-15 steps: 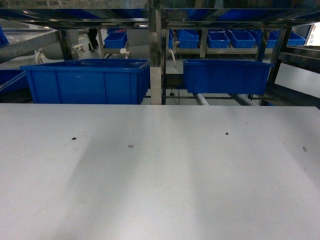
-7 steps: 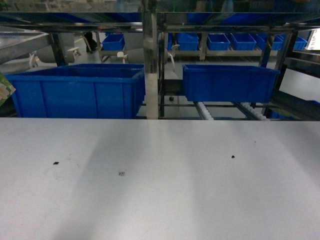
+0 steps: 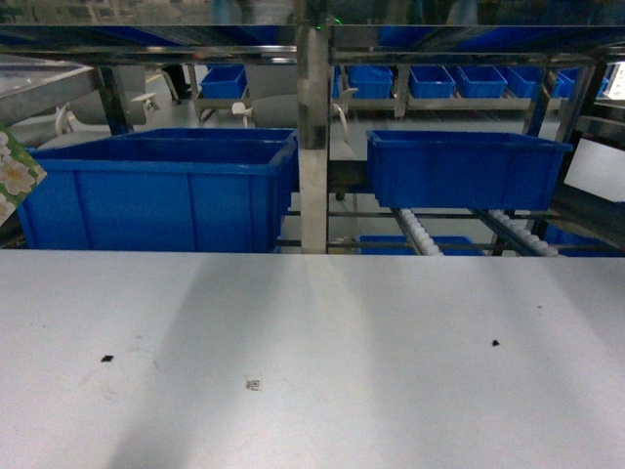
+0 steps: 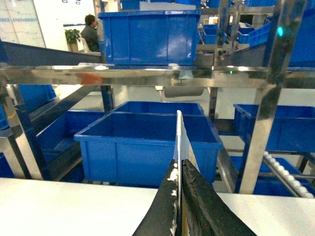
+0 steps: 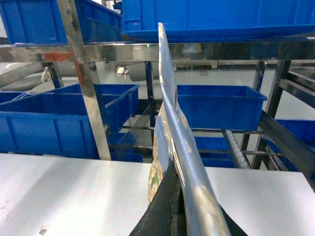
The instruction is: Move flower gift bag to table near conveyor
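A corner of the flower gift bag, green with white blossoms, pokes in at the left edge of the head view, above the white table. In the left wrist view my left gripper is shut on a thin white-edged flat bag seen edge-on. My right gripper is shut on a glossy flat bag with flower print on its left face. Both bags hang over the table near its far edge. Just behind stands the conveyor, steel-framed with white roller tracks. Neither gripper shows in the head view.
Blue bins stand on the rack: a large one at the left and another at the right, with more on the upper shelves. A small square code sticker and black specks mark the tabletop. A person stands far behind.
The head view has closed in on the rack, and the table's far edge sits lower in the picture. The flowered bag corner has come further into view at the left edge.
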